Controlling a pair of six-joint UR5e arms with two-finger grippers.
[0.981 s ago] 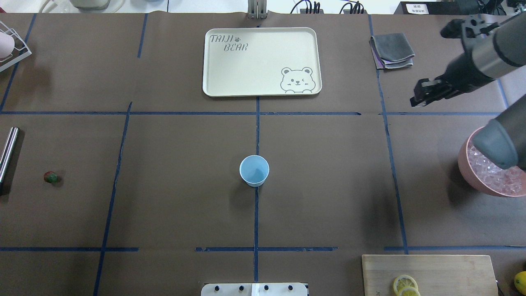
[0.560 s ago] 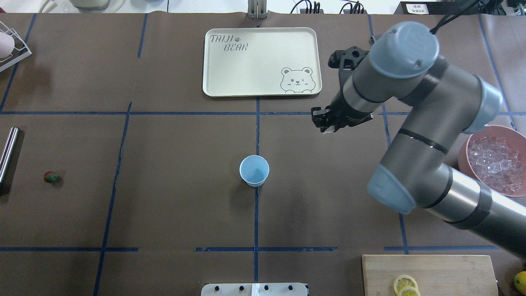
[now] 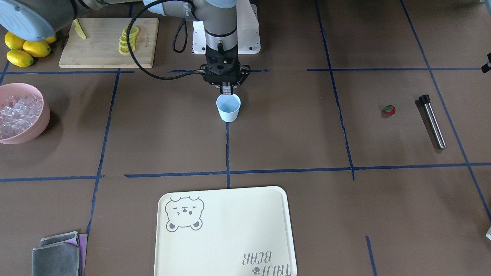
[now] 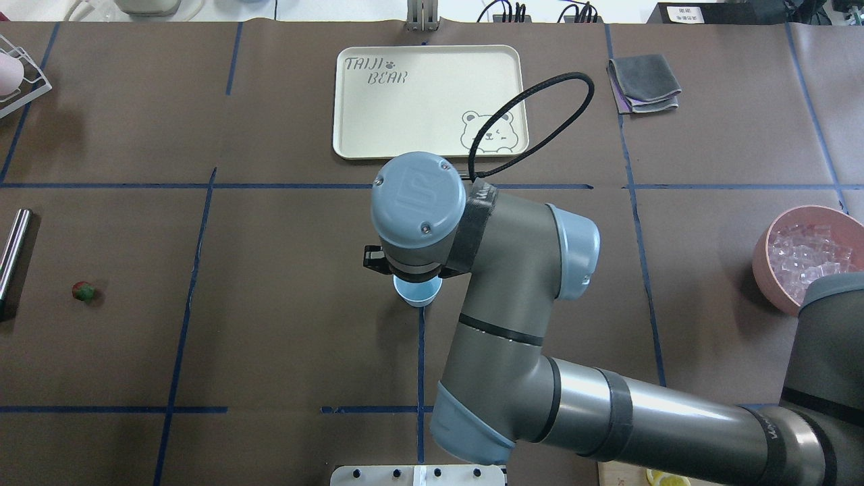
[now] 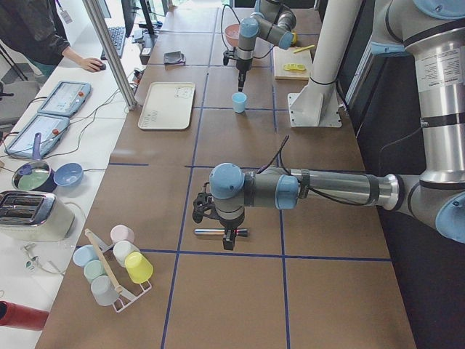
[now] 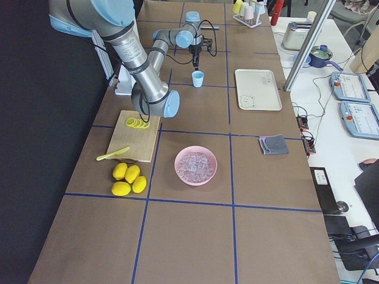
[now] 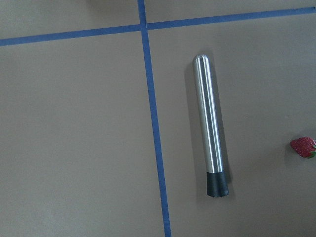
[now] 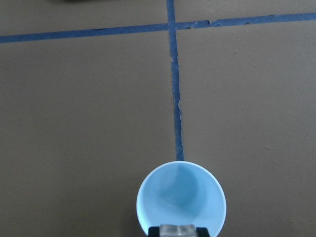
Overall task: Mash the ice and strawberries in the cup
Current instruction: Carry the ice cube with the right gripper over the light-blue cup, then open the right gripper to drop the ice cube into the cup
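Observation:
The pale-blue cup [image 3: 228, 109] stands upright at the table's centre, on a blue tape line. My right gripper [image 3: 227, 91] hangs just above its rim on the robot's side, shut on one clear ice cube [image 8: 178, 230]. In the right wrist view the cup [image 8: 181, 197] looks empty inside. More ice [image 4: 806, 260] fills the pink bowl [image 3: 42, 115] on the robot's right. The strawberry [image 7: 303, 146] lies on the robot's left, beside a steel muddler [image 7: 210, 123]. My left gripper [image 5: 227, 236] hovers over the muddler; I cannot tell whether it is open or shut.
A cream bear tray [image 4: 429, 101] lies beyond the cup, and a folded grey cloth [image 4: 643, 82] is to its right. A cutting board with lemon slices [image 3: 109, 41] and whole lemons [image 3: 23, 51] sit near the right arm's base. A rack of cups [image 5: 116, 265] stands at the table's left end.
My right arm has swung from over the pink bowl leftward across the table, carrying the ice cube, and now hangs over the cup. The strawberry, cup and muddler have not moved.

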